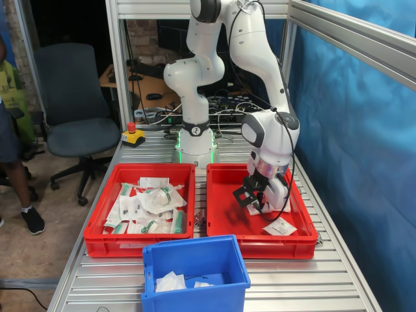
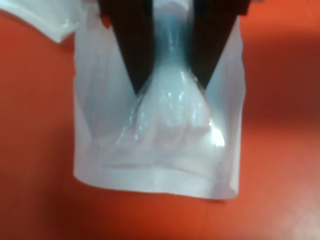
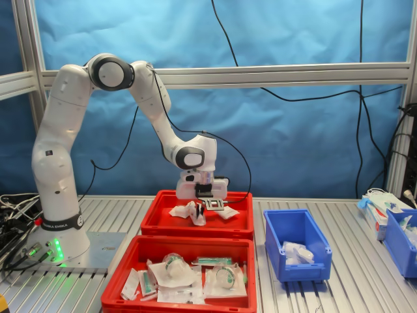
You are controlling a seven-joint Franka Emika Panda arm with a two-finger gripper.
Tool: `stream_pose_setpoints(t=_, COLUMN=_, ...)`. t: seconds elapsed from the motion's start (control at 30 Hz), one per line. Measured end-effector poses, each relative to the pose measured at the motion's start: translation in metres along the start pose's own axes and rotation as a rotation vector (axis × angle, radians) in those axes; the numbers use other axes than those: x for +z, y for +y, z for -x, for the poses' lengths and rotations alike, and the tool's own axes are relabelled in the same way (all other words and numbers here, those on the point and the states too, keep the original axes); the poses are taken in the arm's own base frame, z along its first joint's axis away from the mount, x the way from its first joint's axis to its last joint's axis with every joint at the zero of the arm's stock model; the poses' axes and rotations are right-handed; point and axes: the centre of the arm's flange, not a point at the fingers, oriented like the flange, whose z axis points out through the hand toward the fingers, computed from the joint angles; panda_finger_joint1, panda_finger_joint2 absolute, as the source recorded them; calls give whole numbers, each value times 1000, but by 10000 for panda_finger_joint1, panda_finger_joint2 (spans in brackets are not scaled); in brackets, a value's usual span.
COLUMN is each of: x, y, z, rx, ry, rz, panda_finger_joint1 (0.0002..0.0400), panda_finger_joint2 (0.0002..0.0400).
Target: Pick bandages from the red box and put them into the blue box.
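A white bandage packet (image 2: pixel 160 130) is pinched between the two dark fingers (image 2: pixel 132 50), its film puckered where they close on it, just over the floor of the red tray (image 1: pixel 302 237) on the first exterior view's right. The gripper (image 1: pixel 252 195) hangs low inside that tray. Another packet (image 1: pixel 280 227) lies flat nearby on the tray floor. The blue box (image 1: pixel 195 296) stands on the desk (image 1: pixel 312 286) in front of both trays, holding white packets (image 1: pixel 171 282). The other red tray (image 1: pixel 97 237) is heaped with larger wrappers (image 1: pixel 153 205).
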Motion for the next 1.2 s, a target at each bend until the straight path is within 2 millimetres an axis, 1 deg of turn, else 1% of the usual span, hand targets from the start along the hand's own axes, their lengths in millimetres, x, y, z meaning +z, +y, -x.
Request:
stream_pose_setpoints(t=0.07, x=0, y=-3, z=-3, rx=7, ry=2, rz=-2, panda_finger_joint1=44, panda_finger_joint2=44)
stream_pose_setpoints(t=0.23, x=-6, y=-24, z=-17, rx=53, ry=0, rz=-17, panda_finger_joint1=44, panda_finger_joint2=44)
stream_pose_setpoints(t=0.27, x=-6, y=-24, z=-17, rx=53, ry=0, rz=-17, panda_finger_joint1=44, panda_finger_joint2=44)
stream_pose_setpoints(t=0.3, x=-10, y=-31, z=-23, rx=69, ry=-3, rz=-24, panda_finger_joint1=44, panda_finger_joint2=44)
stream_pose_setpoints(t=0.37, x=-16, y=-39, z=-29, rx=88, ry=-8, rz=-32, panda_finger_joint1=44, panda_finger_joint2=44)
stream_pose_setpoints(t=0.4, x=-23, y=-48, z=-35, rx=109, ry=-16, rz=-42, panda_finger_joint1=44, panda_finger_joint2=44)
stream_pose_setpoints(t=0.43, x=-27, y=-53, z=-39, rx=118, ry=-21, rz=-47, panda_finger_joint1=44, panda_finger_joint2=44)
stream_pose_setpoints(t=0.47, x=-37, y=-62, z=-46, rx=136, ry=-33, rz=-59, panda_finger_joint1=44, panda_finger_joint2=44)
stream_pose_setpoints(t=0.57, x=-53, y=-75, z=-58, rx=160, ry=-54, rz=-78, panda_finger_joint1=44, panda_finger_joint2=44)
stream_pose_setpoints(t=0.6, x=-65, y=-85, z=-66, rx=174, ry=-71, rz=-93, panda_finger_joint1=44, panda_finger_joint2=44)
stream_pose_setpoints(t=0.7, x=-85, y=-97, z=-79, rx=192, ry=-100, rz=-114, panda_finger_joint1=44, panda_finger_joint2=44)
stream_pose_setpoints(t=0.73, x=-105, y=-108, z=-91, rx=206, ry=-129, rz=-136, panda_finger_joint1=44, panda_finger_joint2=44)
stream_pose_setpoints(t=0.8, x=-118, y=-114, z=-100, rx=213, ry=-145, rz=-148, panda_finger_joint1=44, panda_finger_joint2=44)
stream_pose_setpoints(t=0.83, x=-131, y=-121, z=-108, rx=220, ry=-156, rz=-155, panda_finger_joint1=44, panda_finger_joint2=44)
stream_pose_setpoints(t=1.03, x=-170, y=-141, z=-128, rx=246, ry=-161, rz=-156, panda_finger_joint1=44, panda_finger_joint2=44)
stream_pose_setpoints(t=1.1, x=-197, y=-155, z=-139, rx=264, ry=-155, rz=-153, panda_finger_joint1=44, panda_finger_joint2=44)
stream_pose_setpoints(t=1.2, x=-217, y=-166, z=-145, rx=276, ry=-151, rz=-154, panda_finger_joint1=44, panda_finger_joint2=44)
